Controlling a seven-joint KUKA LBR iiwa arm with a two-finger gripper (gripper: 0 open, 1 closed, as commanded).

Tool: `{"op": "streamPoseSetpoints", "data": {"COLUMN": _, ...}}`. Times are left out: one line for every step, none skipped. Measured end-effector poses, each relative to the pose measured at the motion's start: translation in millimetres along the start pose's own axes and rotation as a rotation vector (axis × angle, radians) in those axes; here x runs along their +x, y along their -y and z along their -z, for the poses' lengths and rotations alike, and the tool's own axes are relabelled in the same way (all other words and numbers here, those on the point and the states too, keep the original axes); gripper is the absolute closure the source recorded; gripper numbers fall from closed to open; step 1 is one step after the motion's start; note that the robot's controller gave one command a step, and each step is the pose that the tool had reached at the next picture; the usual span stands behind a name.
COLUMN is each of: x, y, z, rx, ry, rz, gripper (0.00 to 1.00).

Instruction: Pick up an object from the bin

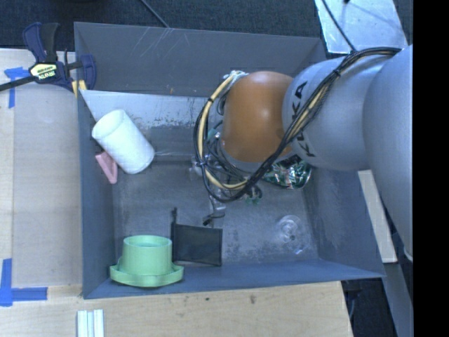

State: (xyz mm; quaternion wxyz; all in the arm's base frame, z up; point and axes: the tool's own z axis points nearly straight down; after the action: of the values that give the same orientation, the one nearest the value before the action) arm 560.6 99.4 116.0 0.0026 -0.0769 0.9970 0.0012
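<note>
Bin [210,55]: one, grey metal, the largest thing here. Its floor is scuffed and mostly bare through the middle.

Arm [358,111]: one, silver-grey, coming in from the right. It ends in one rounded orange cover [252,118] with a bundle of black and yellow cables [210,160] looped around it.

Gripper [214,215]: one. We see just its low end below the cables, over the middle of the bin floor. We cannot tell whether it is released or clenched, and we see nothing held in it.

Loose things: we count six, one of each, well spread and not heaped.

- One white cylinder [123,141], lying on its side near the far left corner.
- One pale green round piece with a wide flange [146,260], standing upright in the near left corner.
- One flat black rectangular piece [197,244], near the front wall and just right of the green piece. It is the thing nearest the gripper, just in front of it. We cannot tell if they touch.
- One crinkled green-and-white packet [293,175], partly hidden under the arm, right of centre.
- One small clear item [289,227] on the floor toward the near right. We cannot make out its shape.
- One small pink piece [106,167], right beside the white cylinder and close to the left wall.
</note>
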Motion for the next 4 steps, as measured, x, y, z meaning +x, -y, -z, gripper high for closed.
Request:
{"op": "streamPoseSetpoints", "data": {"x": 32.3, "y": -19, "z": -11, "rx": 0.002, "ry": -0.005, "rz": 0.002, "gripper": 0.0}}
{"op": "streamPoseSetpoints", "data": {"x": 30.6, "y": -12, "z": -48, "rx": 0.002, "ry": -0.006, "rz": -0.003, "gripper": 0.0}}
{"op": "streamPoseSetpoints", "data": {"x": 40.3, "y": -18, "z": -45, "rx": 0.002, "ry": -0.005, "rz": -0.091, "gripper": 1.0}}
{"op": "streamPoseSetpoints", "data": {"x": 40.6, "y": -18, "z": -45, "rx": 0.002, "ry": -0.005, "rz": -0.093, "gripper": 1.0}}
